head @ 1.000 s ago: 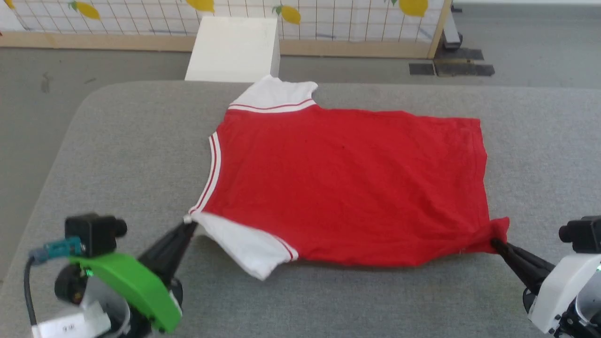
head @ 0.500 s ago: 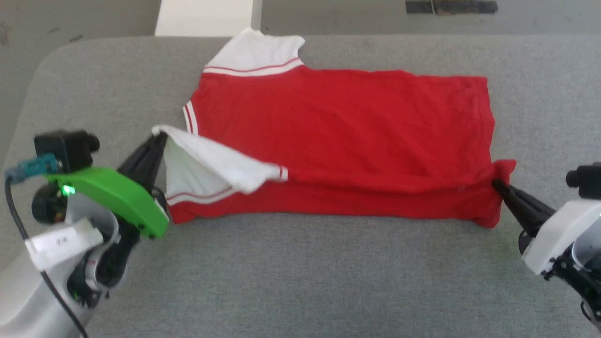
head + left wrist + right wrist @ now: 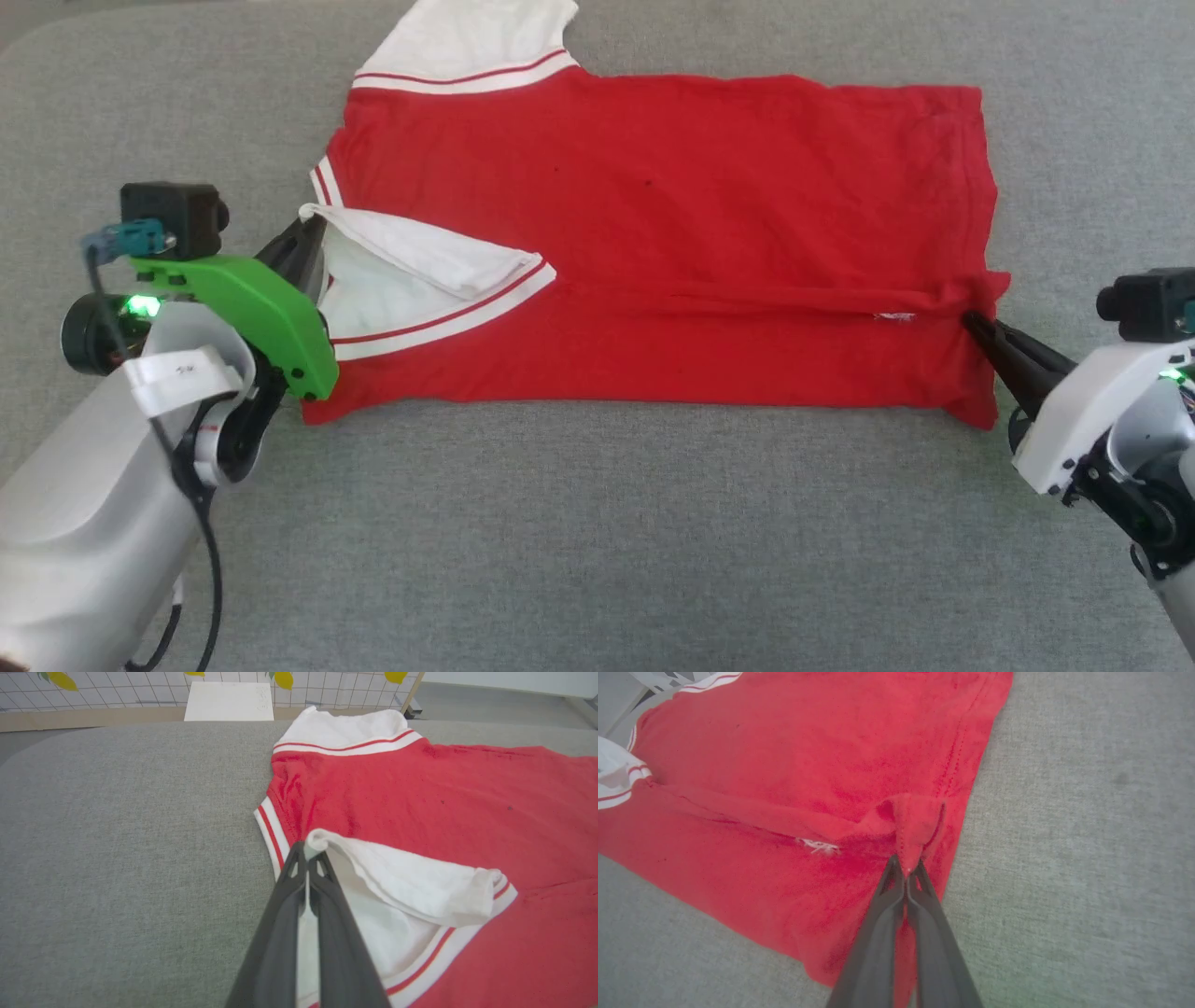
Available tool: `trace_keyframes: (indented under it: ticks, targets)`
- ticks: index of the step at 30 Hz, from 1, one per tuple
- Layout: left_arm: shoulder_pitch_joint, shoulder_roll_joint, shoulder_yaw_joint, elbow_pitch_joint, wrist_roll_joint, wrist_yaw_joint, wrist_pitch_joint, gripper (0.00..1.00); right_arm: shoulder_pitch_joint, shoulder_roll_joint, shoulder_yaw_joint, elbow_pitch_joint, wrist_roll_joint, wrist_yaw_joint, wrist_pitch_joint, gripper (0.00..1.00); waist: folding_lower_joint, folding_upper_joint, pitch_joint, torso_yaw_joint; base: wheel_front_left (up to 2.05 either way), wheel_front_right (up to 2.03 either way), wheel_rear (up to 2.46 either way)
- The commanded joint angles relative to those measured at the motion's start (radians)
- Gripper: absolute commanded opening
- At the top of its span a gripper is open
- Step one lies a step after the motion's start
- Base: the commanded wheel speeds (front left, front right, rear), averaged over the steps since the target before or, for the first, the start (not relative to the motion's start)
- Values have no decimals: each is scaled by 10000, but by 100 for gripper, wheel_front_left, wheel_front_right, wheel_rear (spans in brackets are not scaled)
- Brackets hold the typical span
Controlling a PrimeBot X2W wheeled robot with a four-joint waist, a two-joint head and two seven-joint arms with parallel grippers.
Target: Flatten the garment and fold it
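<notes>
Red garment [image 3: 653,233] clamped by low, inward-angled L gripper [image 3: 306,229] (sleeve [image 3: 411,266]), R gripper [image 3: 971,322] (hem [image 3: 982,289], prob.).

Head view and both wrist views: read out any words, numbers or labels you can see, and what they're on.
No text is readable.
White strip on the left forearm: small dark marks, too blurred to read.
Small white patch on the garment: too small to read.
The garment's visible red side: no lettering.

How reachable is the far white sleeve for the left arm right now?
Probably not as is: the left gripper is shut on the near sleeve, folded onto the garment. Nothing blocks the way to the far sleeve, but it would need to release first.
</notes>
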Motion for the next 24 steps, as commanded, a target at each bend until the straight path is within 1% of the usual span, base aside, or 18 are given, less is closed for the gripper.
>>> trace_keyframes:
  ticks: [1,2,4,5,6,7,13,16,19,21,24]
  targets:
    - [-293,-144,-84,304,163,-83,16,0,-219,94,19,106,-133,-15,-28,0,-1,-1,78,-37,0,0,0]
    - [-378,-213,-131,514,257,-86,-43,0,-259,118,26,187,-185,-15,-10,0,-1,-1,82,-37,0,0,0]
    - [-531,-363,-292,930,529,-121,-224,100,-343,168,27,358,-351,-15,-10,0,-1,-1,53,-37,0,0,0]
    - [-568,-507,-306,1144,526,-148,-319,100,-375,214,-25,488,-455,-15,-2,0,-1,-1,11,-22,0,0,0]
    - [-580,-626,-307,1301,500,-181,-401,100,-398,245,-60,560,-576,-15,-27,38,-1,-1,-49,-10,0,0,0]
    - [-575,-747,-331,1468,482,-234,-483,100,-407,312,-159,687,-706,-15,-12,100,-1,-1,-136,-3,0,0,0]
    - [-190,-1107,-272,1896,312,-309,-1073,100,-228,562,-251,543,-1715,-15,361,100,-1,-1,-778,52,0,0,0]
    - [286,-1197,-247,1700,130,-170,-1198,100,61,864,-578,341,-2297,-15,821,100,-1,-1,-1169,84,0,0,0]
    - [883,-1194,-242,1342,78,229,-1356,100,442,1309,-1107,138,-2897,-15,1463,100,-1,-1,-1466,78,0,0,0]
    - [1345,-1178,-248,1015,33,585,-1402,100,743,1678,-1589,-28,-3406,-15,1970,100,-1,-1,-1625,87,0,0,0]
    - [1963,-1014,-317,444,121,1262,-1357,100,1214,2249,-2254,-450,-4236,-15,2840,100,-1,-1,-1766,94,0,0,0]
